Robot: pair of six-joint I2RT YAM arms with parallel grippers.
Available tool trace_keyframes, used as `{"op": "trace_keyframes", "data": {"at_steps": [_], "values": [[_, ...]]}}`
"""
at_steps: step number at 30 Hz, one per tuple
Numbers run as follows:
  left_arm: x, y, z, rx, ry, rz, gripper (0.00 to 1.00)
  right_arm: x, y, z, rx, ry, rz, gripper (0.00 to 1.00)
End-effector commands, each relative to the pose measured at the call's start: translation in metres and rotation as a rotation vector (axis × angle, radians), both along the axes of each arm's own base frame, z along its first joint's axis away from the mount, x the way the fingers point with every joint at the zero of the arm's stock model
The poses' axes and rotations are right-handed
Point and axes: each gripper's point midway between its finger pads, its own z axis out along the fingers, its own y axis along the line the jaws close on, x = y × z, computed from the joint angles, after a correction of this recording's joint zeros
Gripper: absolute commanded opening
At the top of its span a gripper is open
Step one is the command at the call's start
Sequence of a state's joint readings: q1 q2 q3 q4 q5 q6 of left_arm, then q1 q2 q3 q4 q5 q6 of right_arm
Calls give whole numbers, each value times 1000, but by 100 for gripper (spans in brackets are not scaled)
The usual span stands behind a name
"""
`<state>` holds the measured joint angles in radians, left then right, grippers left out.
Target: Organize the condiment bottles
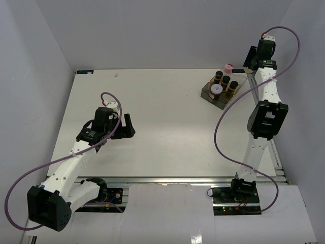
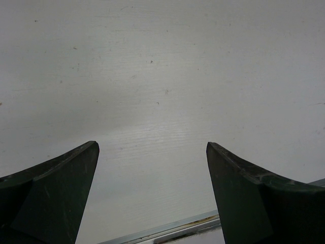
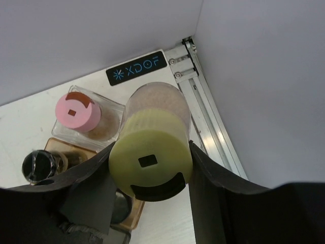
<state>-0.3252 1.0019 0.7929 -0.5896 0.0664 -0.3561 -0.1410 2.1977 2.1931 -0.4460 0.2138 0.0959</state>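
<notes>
Bottles are gathered at the far right of the table (image 1: 167,127), where the amber tray (image 1: 209,94) holds three dark bottles (image 1: 226,80) with black caps and a white-capped bottle (image 1: 217,90) at its near left. A pink-capped bottle (image 1: 228,66) stands in a clear tray just beyond the amber tray's far edge. The right arm reaches to the far right corner, and its right claw (image 3: 152,147) is clenched on a yellow-capped bottle (image 3: 155,101), one finger (image 3: 96,173) pressed to each side of the pale cap, which faces the wrist camera. From that view the held bottle hangs to the right of the pink-capped bottle and the tray, close to the metal rail (image 3: 203,112) and the black label (image 3: 136,67) at the table's far edge. The left claw (image 2: 152,147) is released, its jaws spread wide with nothing between them, over bare table left of centre, well apart from the tray.
</notes>
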Motion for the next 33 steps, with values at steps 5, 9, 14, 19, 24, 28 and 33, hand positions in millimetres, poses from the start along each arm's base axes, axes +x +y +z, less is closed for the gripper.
{"op": "trace_keyframes", "data": {"at_steps": [5,9,14,19,24,28,33], "values": [[3,-6,4,-10,-22,-26,98,36,15,-10,43,-130,79,8],[3,-6,3,-8,-19,-24,98,37,18,-34,65,-96,87,8],[3,-5,1,-5,-15,-22,98,35,21,-50,72,-60,98,8],[3,-4,1,-4,-15,-19,98,31,20,-63,66,-31,93,8],[3,-4,2,-4,-17,-16,98,30,22,-77,76,-2,105,11],[3,-4,2,-4,-18,-16,98,30,22,-86,80,25,105,19],[3,-4,2,-4,-17,-17,98,32,21,-95,80,47,103,38]]}}
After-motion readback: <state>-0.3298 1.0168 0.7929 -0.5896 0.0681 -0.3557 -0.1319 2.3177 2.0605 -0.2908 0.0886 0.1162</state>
